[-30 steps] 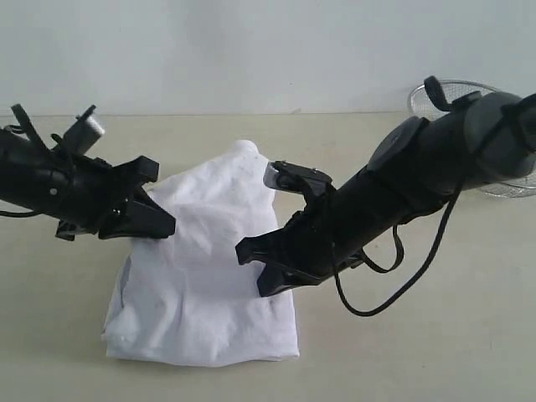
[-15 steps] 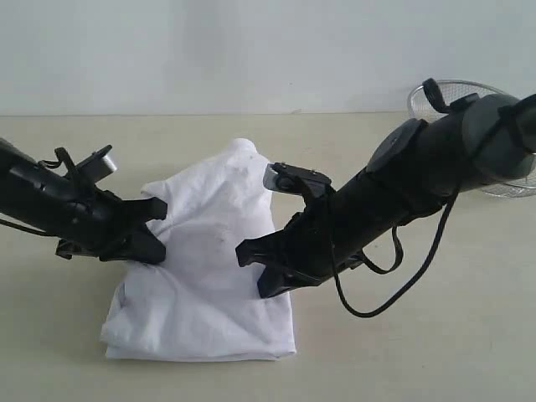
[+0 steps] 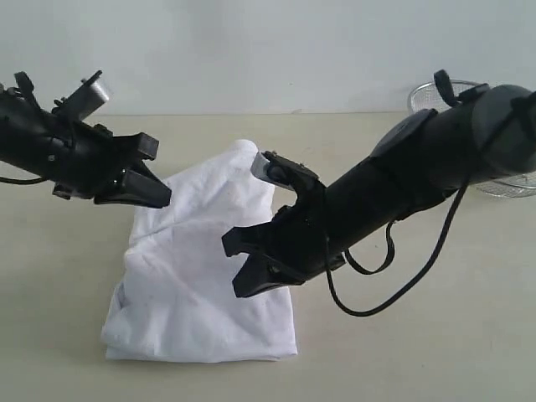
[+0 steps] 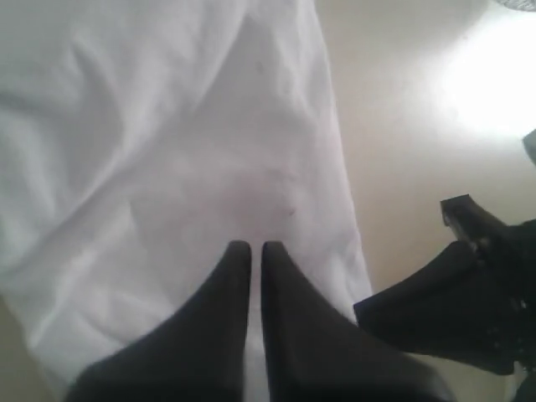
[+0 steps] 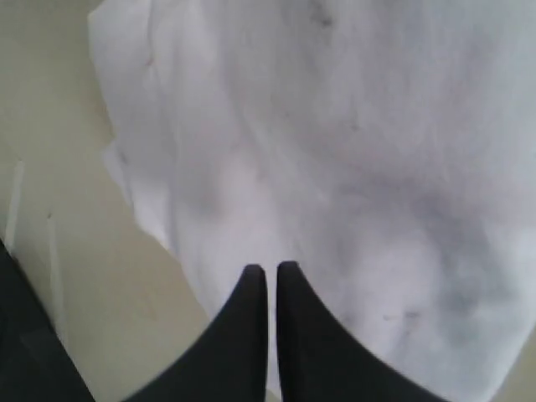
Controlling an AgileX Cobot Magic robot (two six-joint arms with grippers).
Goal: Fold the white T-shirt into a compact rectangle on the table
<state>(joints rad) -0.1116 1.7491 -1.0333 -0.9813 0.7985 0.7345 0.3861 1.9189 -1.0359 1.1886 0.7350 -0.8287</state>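
- Left claw (image 4: 251,248), pinched shut and empty, had lifted off the white T-shirt (image 3: 201,293).
- Right claw (image 5: 272,270), also shut, had drifted left above it.
- Fold looked pressed; far end unfinished.

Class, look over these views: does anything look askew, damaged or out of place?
The white T-shirt is askew: wrinkled, narrowing to a bunched peak at its far end, so not a neat rectangle. No damage or spills show.

Plain pale wall (image 3: 251,50) behind (bare, evenly lit); wire-mesh basket (image 3: 511,186) at far right edge.
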